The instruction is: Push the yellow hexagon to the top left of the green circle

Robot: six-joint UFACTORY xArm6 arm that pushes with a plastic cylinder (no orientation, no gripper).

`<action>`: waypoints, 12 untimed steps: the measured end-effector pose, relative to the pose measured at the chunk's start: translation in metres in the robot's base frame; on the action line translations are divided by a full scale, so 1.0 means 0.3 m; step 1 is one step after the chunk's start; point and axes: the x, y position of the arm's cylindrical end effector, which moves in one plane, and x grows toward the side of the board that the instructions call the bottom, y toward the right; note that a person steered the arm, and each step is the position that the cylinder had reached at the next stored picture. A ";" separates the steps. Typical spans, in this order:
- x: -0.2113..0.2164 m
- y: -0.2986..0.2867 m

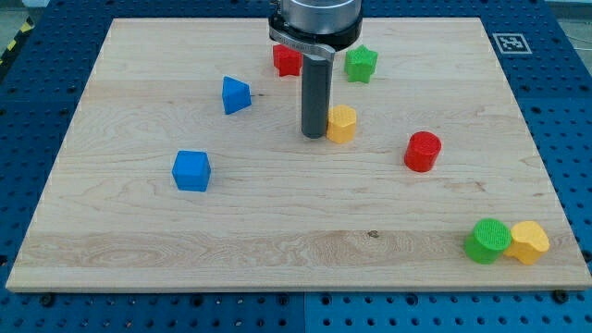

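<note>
You have before you a pale wooden board [277, 231] lying on a blue perforated table [37, 305], carrying eight small coloured blocks and one dark rod. The rod comes down from the board's top edge near its middle, and my tip [314, 136] rests on the wood touching, or all but touching, the left side of a yellow hexagonal block [342, 123]; the rod has no fingers, so there is nothing to open or close and nothing is gripped. That yellow hexagonal block sits a little above the board's centre, with bare wood below it and to its right. A red block [287, 60], its shape partly hidden by the rod's housing, and a green star-shaped block [361, 63] lie close to the top edge, either side of the rod. A blue wedge-like block [235, 94] sits left of the rod, and a blue cube [191, 170] lower down toward the left edge, both with free board around them. A red cylinder [423, 151] stands right of centre, well apart from the rest. At the bottom right corner you find a green round block [487, 240] touching a second yellow block [528, 241], the yellow one nearest the right edge and both near the bottom edge. Above and to the left of the green round block the board is bare up to the red cylinder. A printed black-and-white marker [510, 42] sits at the top right corner.
</note>
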 end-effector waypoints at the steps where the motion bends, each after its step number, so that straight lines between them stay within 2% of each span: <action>1: -0.055 0.000; 2: -0.163 0.000; 3: -0.189 0.000; 6: -0.030 0.104; 10: 0.081 0.242; 12: 0.221 0.283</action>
